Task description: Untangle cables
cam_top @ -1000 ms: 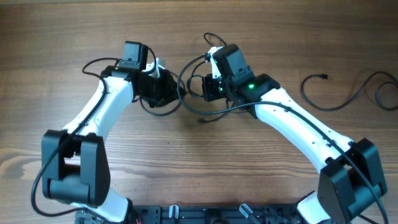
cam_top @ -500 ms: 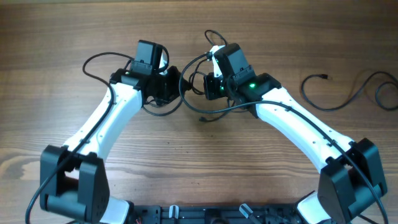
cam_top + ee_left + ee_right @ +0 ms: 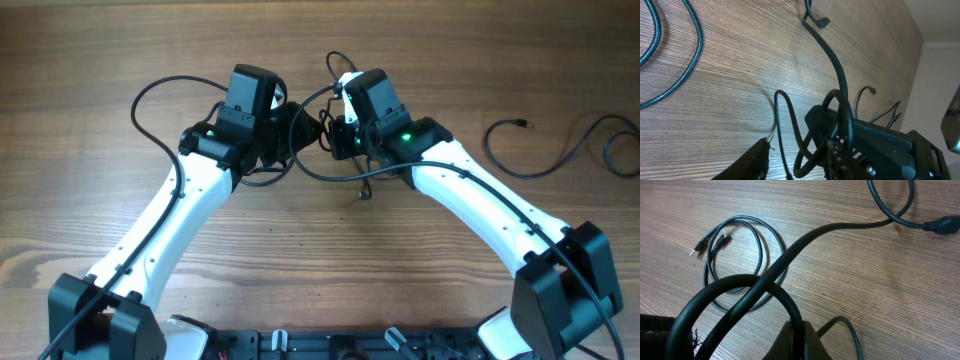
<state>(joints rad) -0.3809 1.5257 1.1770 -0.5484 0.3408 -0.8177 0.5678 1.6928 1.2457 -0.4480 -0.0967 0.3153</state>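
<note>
A thick black cable (image 3: pixel 318 177) loops between my two grippers at the table's middle, tangled with a thinner cable. My right gripper (image 3: pixel 335 135) is shut, with the thick cable (image 3: pixel 790 255) at its fingers (image 3: pixel 802 332). The cable's plug end (image 3: pixel 942 225) hangs above the wood. My left gripper (image 3: pixel 292 125) sits right beside the right one. Its fingers (image 3: pixel 797 162) are open, with a loop of thick cable (image 3: pixel 837 75) and a thin strand hanging between them. A thin coiled cable (image 3: pixel 735 255) with small plugs lies flat beyond.
A separate thin black cable (image 3: pixel 560 150) lies at the right edge of the wooden table (image 3: pixel 300 260); it also shows far off in the left wrist view (image 3: pixel 865 95). Thin cable curves (image 3: pixel 690 45) lie on the wood at top left.
My left arm has swung right and closed in on the right gripper. The hanging cable end has shifted right. The right arm has stayed nearly still.
</note>
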